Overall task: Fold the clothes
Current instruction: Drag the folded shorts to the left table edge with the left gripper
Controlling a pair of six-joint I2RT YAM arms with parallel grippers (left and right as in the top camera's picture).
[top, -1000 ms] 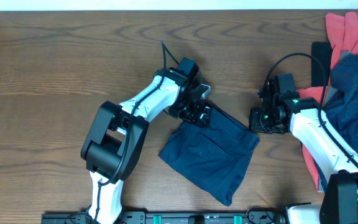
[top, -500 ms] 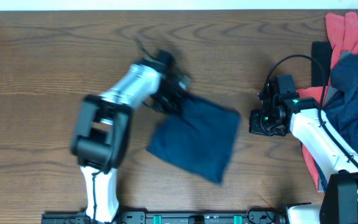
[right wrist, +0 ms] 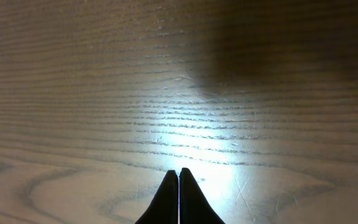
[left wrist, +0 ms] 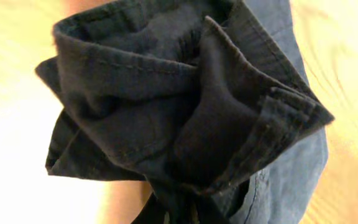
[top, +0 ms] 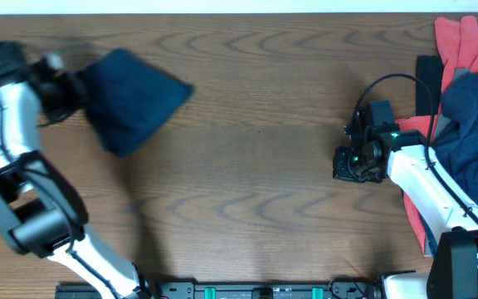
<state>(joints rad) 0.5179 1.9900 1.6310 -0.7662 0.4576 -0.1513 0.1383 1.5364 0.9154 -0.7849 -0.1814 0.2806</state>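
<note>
Overhead view: the left gripper [top: 65, 83] is at the far left corner of the table [top: 256, 124], clamped on a gathered edge of the navy shorts [top: 131, 100]. The shorts spread from it toward the middle as a loose wedge (this area is blurred, so contact with the wood cannot be judged). The right gripper [top: 351, 162] sits well apart, near the pile of clothes [top: 471, 116] at the right edge. Left wrist view: the shorts [left wrist: 191, 112] fill the frame in bunched, stitched folds, and the fingers are hidden by cloth. Right wrist view: the right gripper [right wrist: 178, 180] has its tips pressed together, holding nothing, over bare table [right wrist: 166, 93]. Handling: the cloth looks light, limp and not slippery. It will likely sag from a single hold, so grip a hem or waistband corner, not the bunched middle.
</note>
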